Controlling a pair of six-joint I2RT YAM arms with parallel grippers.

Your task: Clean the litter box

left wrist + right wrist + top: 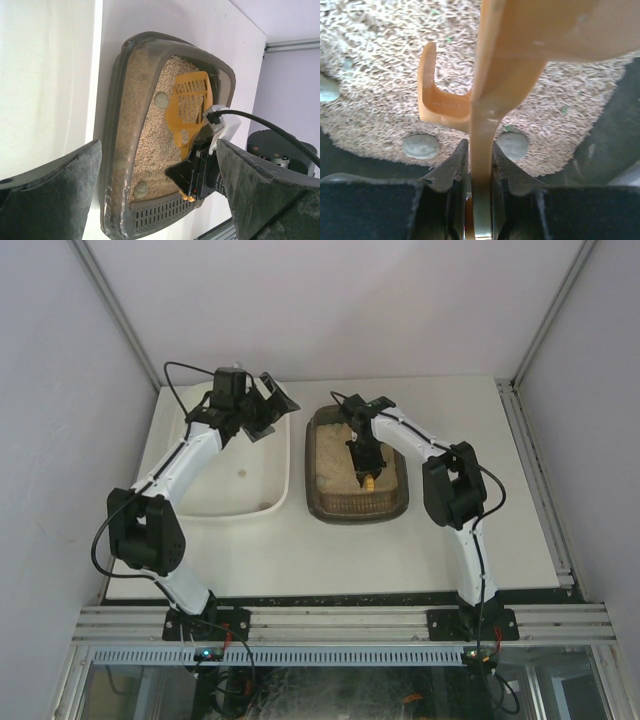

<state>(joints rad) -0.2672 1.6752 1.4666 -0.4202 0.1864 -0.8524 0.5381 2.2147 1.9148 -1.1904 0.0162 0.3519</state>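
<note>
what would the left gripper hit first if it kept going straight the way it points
Probably the litter box, around its near rim or the litter beside the yellow scoop; depth is hard to judge.

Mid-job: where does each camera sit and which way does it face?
Top external: above, behind the bases, facing down at the table; left arm, right arm show.
Left wrist: above the white tub, facing the litter box; own open fingers show.
Right wrist: over the litter, facing down; own fingers clamp the scoop.
Shared: both wrist views show scoop and clumps.

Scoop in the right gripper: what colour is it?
Orange-yellow scoop; clearest in the left wrist view.
</note>
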